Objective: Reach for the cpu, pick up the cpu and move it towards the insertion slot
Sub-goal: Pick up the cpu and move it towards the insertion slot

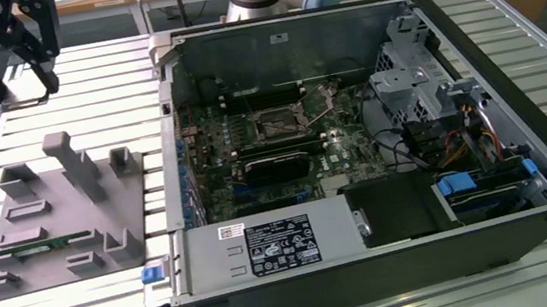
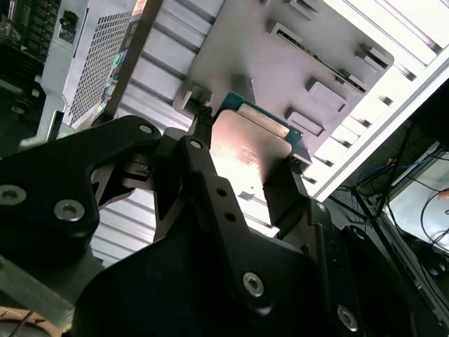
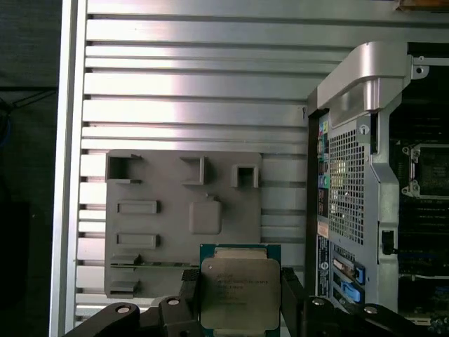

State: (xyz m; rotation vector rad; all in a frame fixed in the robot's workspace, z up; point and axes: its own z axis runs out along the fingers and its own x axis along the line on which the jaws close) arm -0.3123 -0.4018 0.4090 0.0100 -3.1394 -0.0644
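The claw (image 3: 242, 295) grips the cpu (image 3: 240, 293) between its black fingers (image 2: 203, 175), held above the grey plastic fixture (image 3: 184, 217) on the slatted desk (image 3: 196, 91), apparently well apart from the insertion slot (image 1: 278, 123) inside the open computer case (image 1: 389, 185).

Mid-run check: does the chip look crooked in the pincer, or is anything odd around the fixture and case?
Nothing stands out. The cpu sits square between the pincer fingers in both wrist views, held by opposite edges. The grey fixture lies flat on the slatted table, and the insertion slot in the open case looks unobstructed.
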